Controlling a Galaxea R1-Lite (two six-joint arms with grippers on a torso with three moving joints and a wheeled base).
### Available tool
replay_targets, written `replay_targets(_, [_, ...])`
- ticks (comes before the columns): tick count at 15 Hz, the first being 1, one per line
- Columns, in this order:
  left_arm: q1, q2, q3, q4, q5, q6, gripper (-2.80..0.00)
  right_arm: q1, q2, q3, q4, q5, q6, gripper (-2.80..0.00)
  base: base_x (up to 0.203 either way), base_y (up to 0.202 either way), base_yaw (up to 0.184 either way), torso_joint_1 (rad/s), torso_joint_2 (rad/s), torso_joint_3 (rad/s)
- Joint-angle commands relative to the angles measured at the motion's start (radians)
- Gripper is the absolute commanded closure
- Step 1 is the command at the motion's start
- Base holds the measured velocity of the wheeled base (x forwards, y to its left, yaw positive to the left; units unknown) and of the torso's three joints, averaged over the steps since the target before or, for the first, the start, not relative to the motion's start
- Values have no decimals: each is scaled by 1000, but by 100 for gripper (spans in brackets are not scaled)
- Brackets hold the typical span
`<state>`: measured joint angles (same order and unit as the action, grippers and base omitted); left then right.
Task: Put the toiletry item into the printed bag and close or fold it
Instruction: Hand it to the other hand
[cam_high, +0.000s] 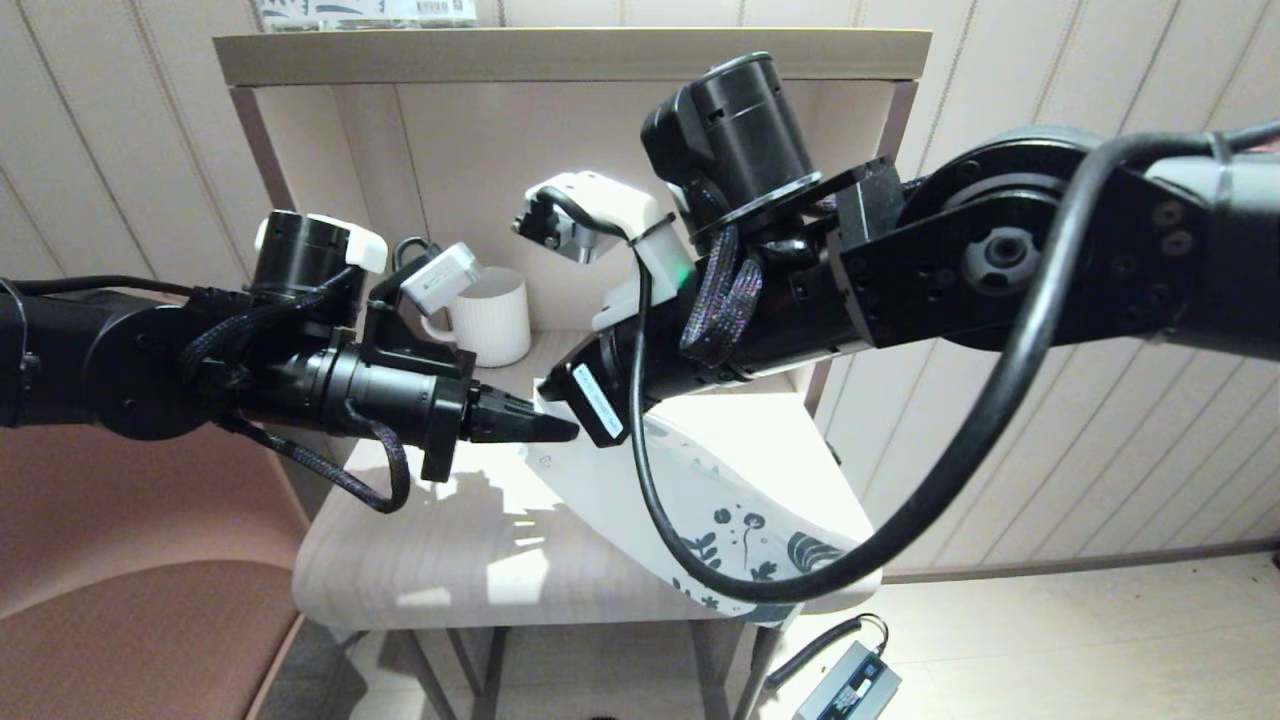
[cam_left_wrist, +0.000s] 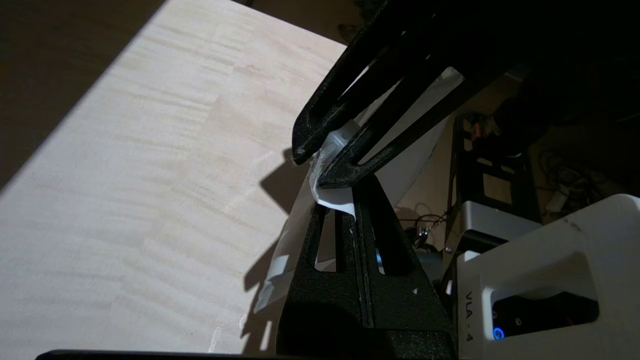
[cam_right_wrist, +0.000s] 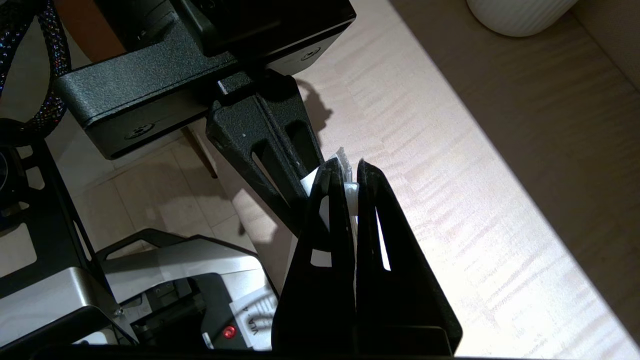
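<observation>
The printed bag (cam_high: 700, 490), white with dark leaf prints at its low end, hangs tilted above the small table (cam_high: 440, 570). Both grippers pinch its upper edge. My left gripper (cam_high: 565, 430) reaches in from the left, shut on the bag's edge (cam_left_wrist: 332, 199). My right gripper (cam_right_wrist: 351, 172) comes down from the right, shut on the same edge (cam_right_wrist: 351, 190) right beside the left fingers (cam_right_wrist: 270, 150); in the head view its own wrist covers its fingertips. The toiletry item is not visible in any view.
A white ribbed mug (cam_high: 490, 315) stands at the back of the table under the shelf. A printed box with a barcode (cam_high: 360, 10) lies on the shelf top. A brown seat (cam_high: 120, 600) is at left; a small device (cam_high: 850, 685) lies on the floor.
</observation>
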<state>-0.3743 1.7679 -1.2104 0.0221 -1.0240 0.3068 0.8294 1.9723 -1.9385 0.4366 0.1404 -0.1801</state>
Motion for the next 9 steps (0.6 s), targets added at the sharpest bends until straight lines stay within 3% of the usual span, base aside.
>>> replay_targets(1, [0,-2,0,1,-25,2,0,1,0,-2,2,1,-1,0,0,0,0,0,0,0])
replay_targets(9, [1,31,-13,-2,-36,5,0,1,13,-4,7,4,-2,0,0,0,0,0,0,0])
